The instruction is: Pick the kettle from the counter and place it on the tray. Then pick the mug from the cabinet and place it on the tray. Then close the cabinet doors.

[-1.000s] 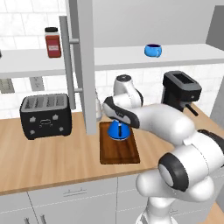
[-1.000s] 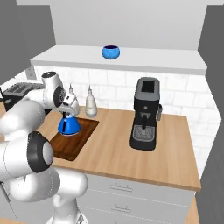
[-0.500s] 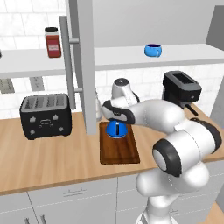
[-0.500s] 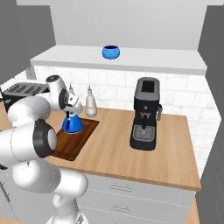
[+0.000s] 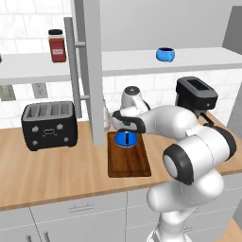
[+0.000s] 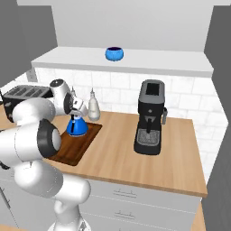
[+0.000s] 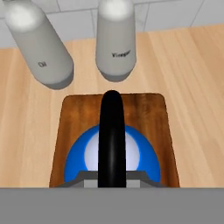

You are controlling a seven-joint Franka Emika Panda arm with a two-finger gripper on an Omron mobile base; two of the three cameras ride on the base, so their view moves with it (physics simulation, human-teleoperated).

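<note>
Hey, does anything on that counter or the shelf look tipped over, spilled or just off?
Nothing stands out. The kettle sits upright on the tray, at its far end, with the pincer at its handle. The mug stands upright on the cabinet shelf, and the two white bottles stand upright behind the tray. No spills visible.

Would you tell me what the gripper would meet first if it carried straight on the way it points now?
The gripper points down at the kettle, apparently already around its handle; beneath lies the tray.
</note>
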